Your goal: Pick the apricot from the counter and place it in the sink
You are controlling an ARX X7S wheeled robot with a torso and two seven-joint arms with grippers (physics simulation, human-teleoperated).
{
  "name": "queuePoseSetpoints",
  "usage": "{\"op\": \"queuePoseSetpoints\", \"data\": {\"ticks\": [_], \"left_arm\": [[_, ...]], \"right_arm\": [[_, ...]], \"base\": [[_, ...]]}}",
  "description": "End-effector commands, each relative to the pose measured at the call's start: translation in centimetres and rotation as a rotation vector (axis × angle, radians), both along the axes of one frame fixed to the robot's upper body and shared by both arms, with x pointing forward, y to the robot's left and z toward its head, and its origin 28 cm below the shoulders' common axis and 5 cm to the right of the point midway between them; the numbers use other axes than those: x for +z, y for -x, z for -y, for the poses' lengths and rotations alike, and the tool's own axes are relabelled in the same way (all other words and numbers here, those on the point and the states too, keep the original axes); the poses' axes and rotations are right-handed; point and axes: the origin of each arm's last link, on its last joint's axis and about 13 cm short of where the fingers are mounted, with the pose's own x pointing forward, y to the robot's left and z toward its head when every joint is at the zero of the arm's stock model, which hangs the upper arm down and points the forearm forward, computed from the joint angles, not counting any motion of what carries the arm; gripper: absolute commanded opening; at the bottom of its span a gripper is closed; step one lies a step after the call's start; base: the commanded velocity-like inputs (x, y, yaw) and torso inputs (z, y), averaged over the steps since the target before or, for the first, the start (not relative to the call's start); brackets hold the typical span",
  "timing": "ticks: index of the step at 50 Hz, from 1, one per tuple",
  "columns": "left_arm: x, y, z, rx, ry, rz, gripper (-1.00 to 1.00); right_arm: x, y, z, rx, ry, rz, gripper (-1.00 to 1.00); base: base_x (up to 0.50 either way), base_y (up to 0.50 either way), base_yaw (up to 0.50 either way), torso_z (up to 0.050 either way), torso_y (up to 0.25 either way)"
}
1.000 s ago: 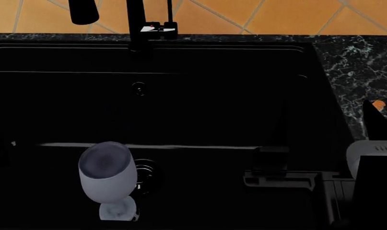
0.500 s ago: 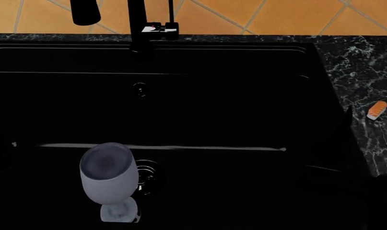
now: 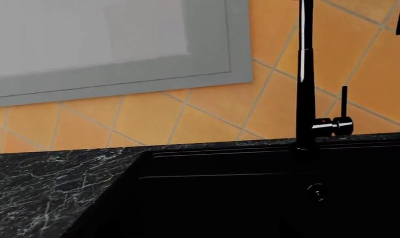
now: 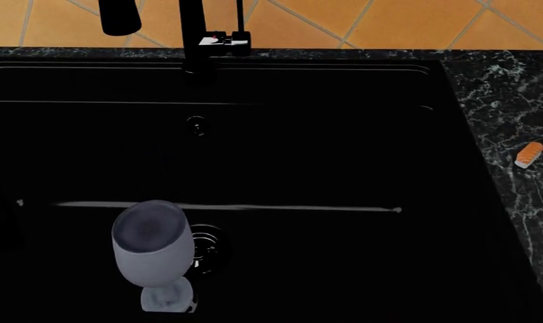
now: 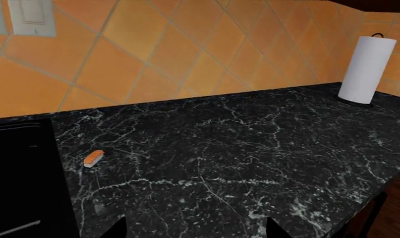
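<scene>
The apricot shows in no view. The matte-black sink (image 4: 325, 155) fills the head view, with its round drain (image 4: 204, 247) and tall black faucet (image 4: 192, 33). The black marble counter (image 4: 513, 94) runs along its right side and shows wide in the right wrist view (image 5: 239, 148). My right gripper (image 5: 196, 230) is open and empty above the counter; only its two dark fingertips (image 5: 117, 229) show, far apart. My left gripper shows only faintly, at the bottom of the left wrist view and the left edge of the head view; its camera faces the faucet (image 3: 305, 84) and the sink (image 3: 239, 193).
A grey stemmed cup (image 4: 150, 245) lies in the sink beside the drain. A tiny orange-and-white sushi-like piece (image 4: 529, 154) lies on the counter right of the sink, also in the right wrist view (image 5: 93, 158). A paper towel roll (image 5: 366, 69) stands far back on the counter.
My right arm has moved out of the head view to the right, uncovering the sushi-like piece. The cup and the sink are unchanged.
</scene>
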Motion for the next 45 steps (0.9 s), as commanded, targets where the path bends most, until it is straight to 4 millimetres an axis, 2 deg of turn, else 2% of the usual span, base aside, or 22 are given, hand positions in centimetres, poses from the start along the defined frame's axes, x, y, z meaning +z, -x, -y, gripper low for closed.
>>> {"op": "queuePoseSetpoints", "data": {"ticks": [1,9,14,26,31,45], "left_arm": [[-0.7,-0.1,-0.1,0.005,0.001,-0.019,1.0],[-1.1,-0.1,-0.1,0.004,0.005,-0.029,1.0],[-1.4,-0.4,-0.1,0.002,0.002,-0.037,1.0],[-1.1,-0.3,0.1,-0.003,-0.003,-0.035,1.0],[-1.0,-0.1,0.1,-0.003,0.0,-0.035,1.0],[-1.3,-0.2,0.0,-0.007,0.003,-0.035,1.0]], "right_arm": [[1.6,1.9,0.5,-0.066,0.004,-0.083,1.0],[1.4,1.9,0.3,-0.043,-0.007,-0.116,1.0],[0.0,1.7,0.1,-0.011,-0.073,-0.129,1.0],[-1.8,1.7,0.4,-0.005,-0.163,-0.144,1.0],[-2.1,0.9,0.6,0.009,-0.175,-0.151,1.0],[-2.7,-3.2,1.8,0.044,-0.181,-0.179,1.0]], "base": [[0.0,0.0,0.0,0.0,0.0],[0.0,0.0,0.0,0.0,0.0],[0.0,0.0,0.0,0.0,0.0],[0.0,0.0,0.0,0.0,0.0],[0.0,0.0,0.0,0.0,0.0],[0.0,0.0,0.0,0.0,0.0]]}}
